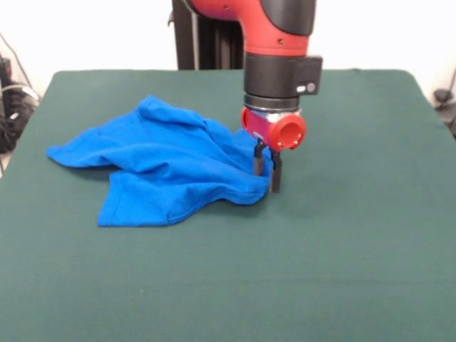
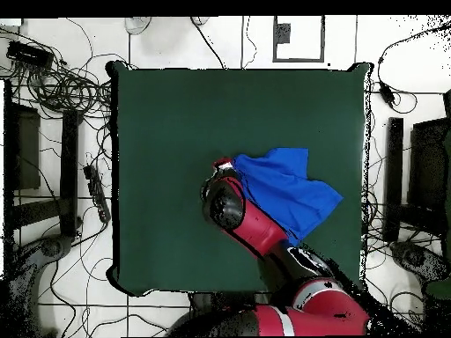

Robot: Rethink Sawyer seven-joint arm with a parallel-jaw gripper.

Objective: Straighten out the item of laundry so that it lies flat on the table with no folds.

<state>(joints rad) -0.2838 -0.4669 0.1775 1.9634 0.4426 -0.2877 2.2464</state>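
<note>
- The blue T-shirt (image 1: 167,167) is not flat. It lies in a crumpled heap with many folds, and one stitched hem curves along its near edge.
- It sits near the middle of the green table (image 1: 342,249), a bit to one side.
- The shirt is plain, with no print or words on it.
- The gripper (image 1: 266,171) is down at the shirt's edge. Its two dark fingers (image 1: 275,175) are open and do not pinch the cloth.

A red arm's end effector (image 1: 266,171) is open at the edge of a crumpled blue T-shirt (image 1: 167,164) on a green bench (image 1: 342,242).
</note>
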